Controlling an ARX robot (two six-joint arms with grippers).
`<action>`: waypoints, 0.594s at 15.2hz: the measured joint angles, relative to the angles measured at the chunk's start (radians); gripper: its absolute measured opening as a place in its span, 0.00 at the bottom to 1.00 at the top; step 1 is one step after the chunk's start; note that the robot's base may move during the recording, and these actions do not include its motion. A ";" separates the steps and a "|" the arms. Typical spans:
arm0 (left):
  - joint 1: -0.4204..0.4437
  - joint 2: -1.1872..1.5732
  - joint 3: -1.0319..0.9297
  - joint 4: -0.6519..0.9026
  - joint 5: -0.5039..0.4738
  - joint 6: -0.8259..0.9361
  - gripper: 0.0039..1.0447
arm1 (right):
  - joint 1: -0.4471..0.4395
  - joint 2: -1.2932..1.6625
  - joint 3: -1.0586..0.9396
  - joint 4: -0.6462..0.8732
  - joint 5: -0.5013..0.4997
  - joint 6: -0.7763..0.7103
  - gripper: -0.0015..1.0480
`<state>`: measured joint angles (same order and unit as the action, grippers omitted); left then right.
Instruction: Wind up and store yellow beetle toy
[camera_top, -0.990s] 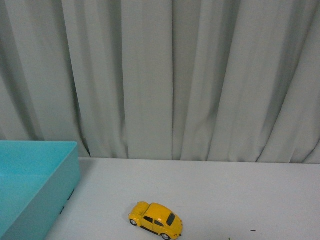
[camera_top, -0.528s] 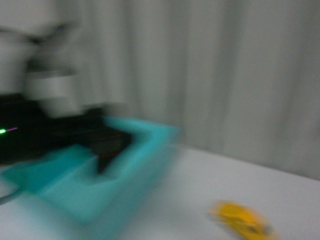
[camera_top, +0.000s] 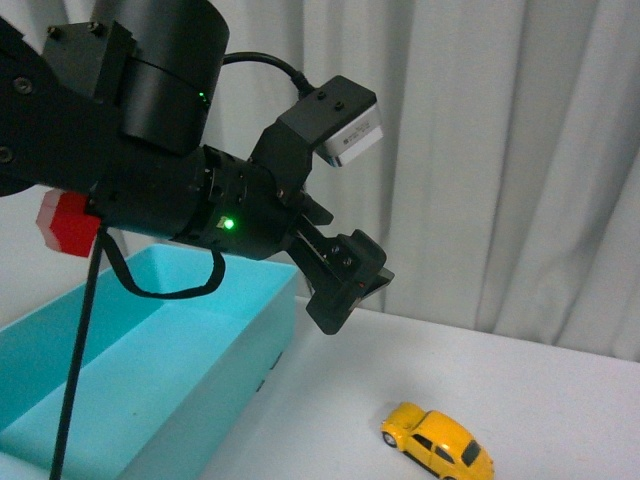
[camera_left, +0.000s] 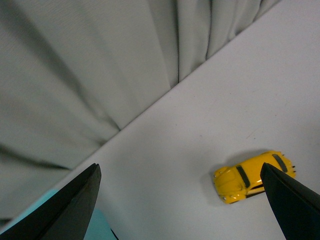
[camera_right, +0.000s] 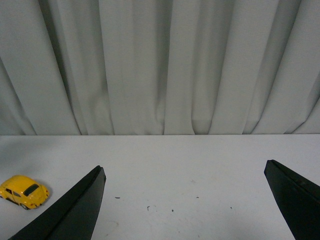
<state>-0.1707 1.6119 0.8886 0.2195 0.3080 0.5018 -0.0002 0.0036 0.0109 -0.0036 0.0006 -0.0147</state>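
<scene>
The light is soft, even and rather dim, cool grey in tone, with no glare anywhere. The pleated grey-white fabric curtain (camera_top: 500, 150) shows only gentle shading in its folds. The small bright yellow beetle toy car (camera_top: 437, 443) casts a faint, soft-edged shadow close beneath it on the pale grey worktop (camera_top: 560, 400). The front view is sharp. The black left robot arm (camera_top: 150, 150) is dark, but its surface detail is still plain to see, along with a glowing green lamp (camera_top: 229, 223). In the wrist views, the left pincer (camera_left: 179, 167) and right pincer (camera_right: 184, 165) read as near-black silhouettes.
</scene>
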 joint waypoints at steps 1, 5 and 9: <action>-0.018 0.061 0.073 -0.049 -0.003 0.091 0.94 | 0.000 0.000 0.000 0.000 0.000 0.000 0.94; -0.098 0.269 0.346 -0.323 -0.036 0.551 0.94 | 0.000 0.000 0.000 0.000 0.000 0.000 0.94; -0.170 0.416 0.492 -0.565 -0.146 0.998 0.94 | 0.000 0.000 0.000 0.000 0.000 0.000 0.94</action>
<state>-0.3408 2.0277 1.3811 -0.3454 0.1623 1.4998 -0.0002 0.0036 0.0109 -0.0036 0.0006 -0.0147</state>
